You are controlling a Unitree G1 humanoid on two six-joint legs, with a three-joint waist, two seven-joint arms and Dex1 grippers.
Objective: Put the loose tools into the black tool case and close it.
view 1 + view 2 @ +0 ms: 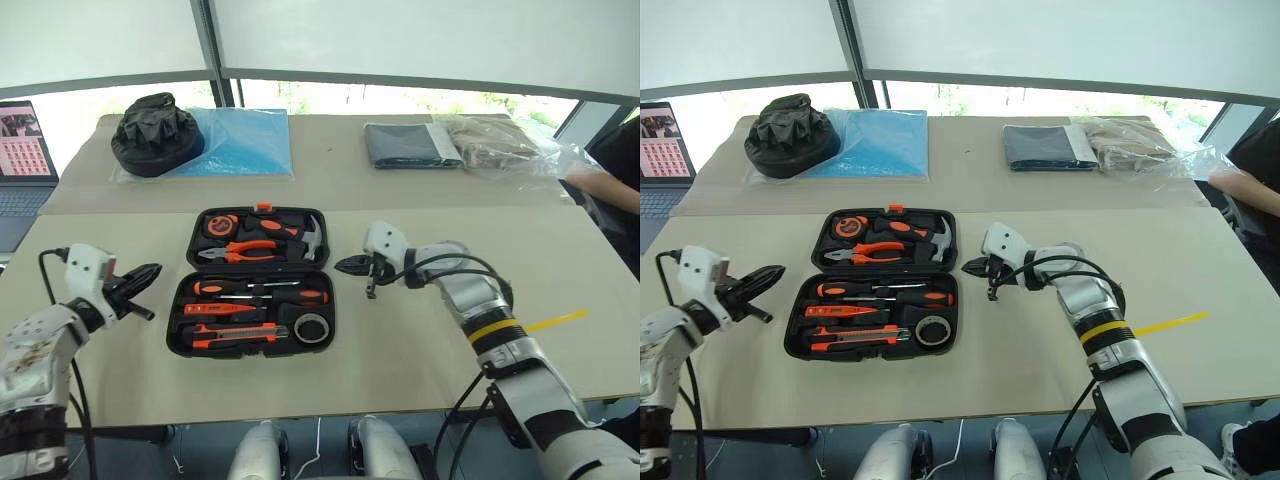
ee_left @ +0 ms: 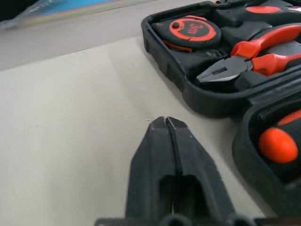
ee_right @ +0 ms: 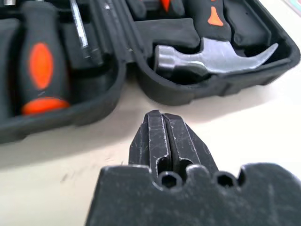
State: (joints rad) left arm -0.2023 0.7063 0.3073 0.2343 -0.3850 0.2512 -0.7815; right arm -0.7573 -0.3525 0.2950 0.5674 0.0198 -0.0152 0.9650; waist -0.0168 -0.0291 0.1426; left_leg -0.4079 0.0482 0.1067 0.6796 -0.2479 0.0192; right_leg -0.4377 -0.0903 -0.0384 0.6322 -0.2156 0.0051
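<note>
both sets of fingers are pressed together, gripping nothing: the left gripper hovers left of the open black tool case on the worktop, the right gripper just right of it. screwdrivers, utility knife and tape roll lie in its near half.

surface: beige table | on it: open black tool case, yellow tape strip | rear table: black fabric bag, blue sheet, grey folded cloth, clear plastic bag
</note>
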